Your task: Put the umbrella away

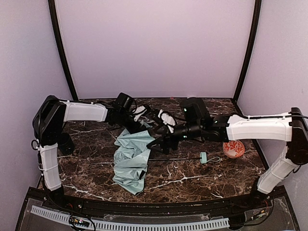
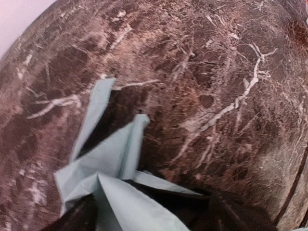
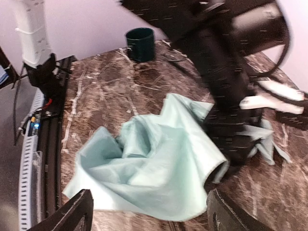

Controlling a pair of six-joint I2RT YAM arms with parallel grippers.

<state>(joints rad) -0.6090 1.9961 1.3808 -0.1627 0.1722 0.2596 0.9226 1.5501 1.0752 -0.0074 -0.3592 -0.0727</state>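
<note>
one umbrella [image 1: 131,161] lies collapsed mid-worktop, its mint cloth heaped, black lining showing, thin shaft running right to a small mint handle [image 1: 203,157]. one orange dish [image 1: 234,148] sits near the right edge. the left gripper [image 2: 149,214] and right gripper [image 3: 149,211] both gape wide over the cloth.

The setting is a robotics test booth of the laboratory type. Plain pale walls [image 1: 154,48] and black frame poles [image 1: 61,53] enclose a marble-patterned table [image 1: 202,180]. The left arm [image 1: 84,111] and right arm [image 1: 260,127] mount at its near edge, behind a slotted cable duct [image 1: 144,225].
</note>
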